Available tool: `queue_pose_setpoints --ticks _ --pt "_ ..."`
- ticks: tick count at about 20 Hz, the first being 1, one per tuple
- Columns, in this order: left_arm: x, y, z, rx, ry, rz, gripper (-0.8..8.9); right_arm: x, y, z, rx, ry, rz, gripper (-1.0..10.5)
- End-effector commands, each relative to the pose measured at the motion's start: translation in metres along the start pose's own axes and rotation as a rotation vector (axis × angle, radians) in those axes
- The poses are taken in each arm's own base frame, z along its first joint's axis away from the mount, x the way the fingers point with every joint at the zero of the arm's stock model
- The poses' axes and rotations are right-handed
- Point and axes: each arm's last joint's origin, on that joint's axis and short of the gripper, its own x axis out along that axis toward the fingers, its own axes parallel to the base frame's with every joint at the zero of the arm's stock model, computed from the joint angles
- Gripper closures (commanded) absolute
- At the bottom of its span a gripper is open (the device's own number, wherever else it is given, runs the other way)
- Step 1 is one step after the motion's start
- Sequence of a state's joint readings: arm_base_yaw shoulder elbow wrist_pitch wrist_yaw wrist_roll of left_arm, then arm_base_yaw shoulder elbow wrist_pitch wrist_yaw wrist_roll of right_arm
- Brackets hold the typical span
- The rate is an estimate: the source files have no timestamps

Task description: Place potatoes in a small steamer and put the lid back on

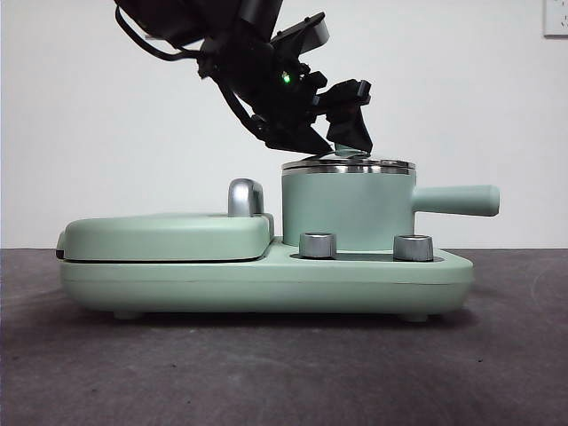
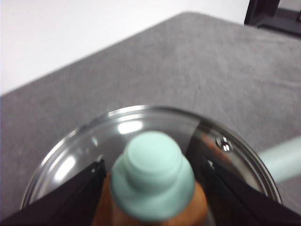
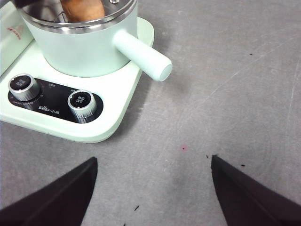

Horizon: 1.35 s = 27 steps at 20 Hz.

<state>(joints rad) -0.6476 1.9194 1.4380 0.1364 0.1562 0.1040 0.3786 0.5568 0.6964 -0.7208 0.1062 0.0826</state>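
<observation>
The orange-brown wrinkled potato (image 3: 83, 8) sits inside your small mint-green steamer pot (image 1: 348, 211) under the clear glass steel-rimmed lid (image 2: 155, 136), left gripper (image 2: 153, 181) spread open around its knob; next, withdraw straight up.

The small steamer (image 3: 84, 52) sits on a mint-green cooker base (image 3: 120, 110), its handle reaching out past the base's edge. The potato (image 3: 82, 8) shows under the lid (image 3: 94, 21). Two knobs (image 3: 51, 96) lie just beside the steamer. The right pincer (image 3: 153, 190) hangs agape over the grey table (image 3: 235, 94), well apart from it.
</observation>
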Motion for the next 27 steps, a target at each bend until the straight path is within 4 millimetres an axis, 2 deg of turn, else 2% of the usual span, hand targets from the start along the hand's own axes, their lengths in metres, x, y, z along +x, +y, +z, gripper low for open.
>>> queue_pose_setpoints --ticks 1,4,8,12,16,18,23,27 --pt "-0.025 -0.004 0.030 -0.025 -0.029 -0.006 4.74 0.000 0.000 0.002 -0.005 -0.010 0.001 5.7" --pt "-0.058 0.001 0.040 -0.120 0.072 0.007 4.74 0.000 0.000 0.002 -0.005 -0.010 0.003 5.7" --pt "-0.087 0.011 0.037 -0.230 0.150 0.045 4.74 0.000 0.001 0.002 -0.010 -0.010 0.005 5.7" --pt "-0.124 0.004 0.006 -0.280 0.175 0.062 4.74 0.000 0.001 0.003 -0.018 -0.016 0.006 5.7" --pt "-0.183 -0.006 -0.038 -0.316 0.178 0.140 4.74 0.005 0.002 0.006 -0.020 -0.018 0.033 5.7" --pt "-0.212 -0.011 -0.052 -0.323 0.172 0.194 4.74 0.010 0.003 0.006 -0.033 0.002 0.034 5.7" --pt "-0.284 -0.018 -0.068 -0.348 0.159 0.370 4.74 0.021 0.005 0.007 -0.052 0.058 0.054 5.7" --pt "-0.314 -0.022 -0.071 -0.348 0.132 0.461 4.75 0.024 0.005 0.008 -0.051 0.059 0.054 5.7"
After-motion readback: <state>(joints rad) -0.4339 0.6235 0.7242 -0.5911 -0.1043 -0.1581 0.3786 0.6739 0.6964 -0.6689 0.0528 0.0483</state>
